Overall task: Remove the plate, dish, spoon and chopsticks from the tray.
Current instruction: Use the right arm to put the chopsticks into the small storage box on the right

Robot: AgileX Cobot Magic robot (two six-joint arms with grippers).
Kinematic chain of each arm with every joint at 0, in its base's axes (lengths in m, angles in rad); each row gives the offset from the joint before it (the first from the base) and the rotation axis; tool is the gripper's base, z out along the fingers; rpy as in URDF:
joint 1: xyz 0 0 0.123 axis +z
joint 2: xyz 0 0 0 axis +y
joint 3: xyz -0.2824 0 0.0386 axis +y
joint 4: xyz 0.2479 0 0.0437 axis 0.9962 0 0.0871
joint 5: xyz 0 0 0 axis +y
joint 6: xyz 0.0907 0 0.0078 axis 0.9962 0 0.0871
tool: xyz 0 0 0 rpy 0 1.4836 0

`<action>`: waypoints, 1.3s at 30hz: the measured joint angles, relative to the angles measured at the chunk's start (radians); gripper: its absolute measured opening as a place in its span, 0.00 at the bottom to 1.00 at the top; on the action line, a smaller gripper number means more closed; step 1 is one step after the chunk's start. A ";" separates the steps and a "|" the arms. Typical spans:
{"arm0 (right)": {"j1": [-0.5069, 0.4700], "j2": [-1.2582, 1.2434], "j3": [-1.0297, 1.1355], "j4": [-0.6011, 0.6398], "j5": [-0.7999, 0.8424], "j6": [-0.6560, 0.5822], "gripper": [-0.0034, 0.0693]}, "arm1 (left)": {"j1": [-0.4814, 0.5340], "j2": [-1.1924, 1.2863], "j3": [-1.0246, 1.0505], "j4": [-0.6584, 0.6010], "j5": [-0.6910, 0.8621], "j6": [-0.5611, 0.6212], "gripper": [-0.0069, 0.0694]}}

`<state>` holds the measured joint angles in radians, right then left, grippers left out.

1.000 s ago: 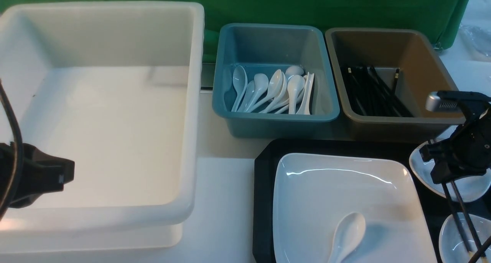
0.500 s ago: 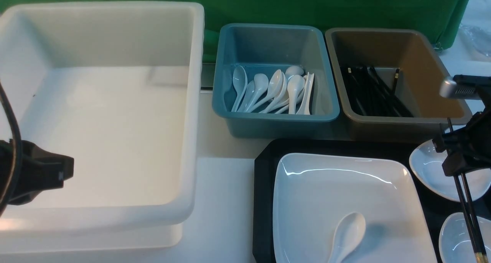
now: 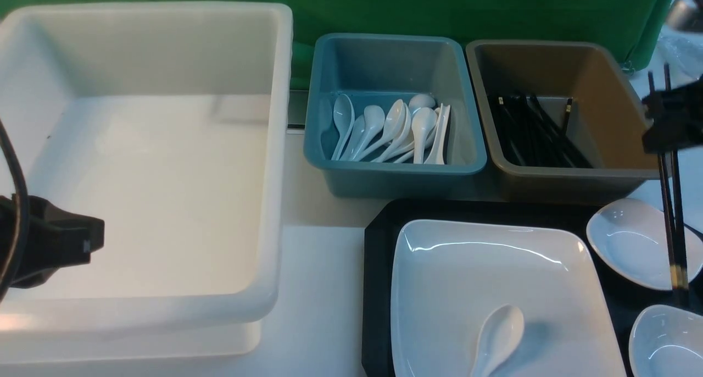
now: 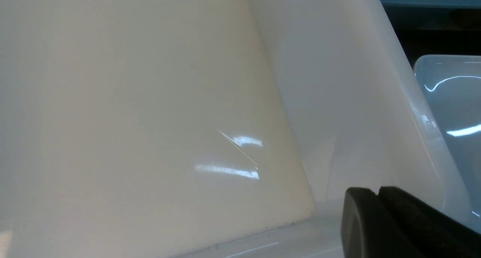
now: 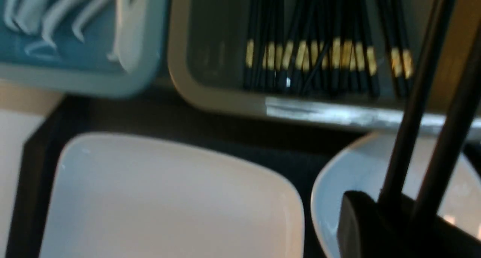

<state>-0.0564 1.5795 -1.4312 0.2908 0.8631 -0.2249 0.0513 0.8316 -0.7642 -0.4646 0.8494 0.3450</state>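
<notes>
The black tray (image 3: 378,267) carries the large white plate (image 3: 483,267), and the spoon (image 3: 497,337) lies on the plate's near part. Two small white dishes (image 3: 626,239) (image 3: 662,344) sit on the tray's right side. My right gripper (image 3: 667,125) is shut on the black chopsticks (image 3: 672,212), which hang nearly upright above the dishes, beside the brown bin. In the right wrist view the chopsticks (image 5: 421,100) rise from the gripper (image 5: 398,213) over a dish (image 5: 338,190). My left gripper (image 3: 82,245) (image 4: 377,192) is shut and empty over the white tub.
A big white tub (image 3: 274,146) fills the left. Behind the tray stand a blue bin (image 3: 395,171) with several white spoons and a brown bin (image 3: 549,176) with several black chopsticks. Green cloth hangs at the back.
My right gripper has risen and moved back toward the brown bin's right side, lifting the chopsticks off the tray. The left arm has barely moved.
</notes>
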 joint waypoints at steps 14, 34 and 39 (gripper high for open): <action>0.000 0.484 -0.651 0.026 -0.052 0.085 0.14 | -0.023 0.002 -0.005 -0.032 -0.028 0.088 0.11; 0.000 0.703 -0.820 0.024 -0.107 0.152 0.14 | -0.761 0.647 -0.531 0.495 -0.046 -0.186 0.09; 0.001 0.741 -0.820 0.022 -0.117 0.146 0.15 | -0.779 0.688 -0.572 0.424 -0.182 -0.175 0.09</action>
<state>-0.0551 2.3210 -2.2516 0.3124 0.7462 -0.0793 -0.7280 1.5201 -1.3359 -0.0404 0.6675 0.1701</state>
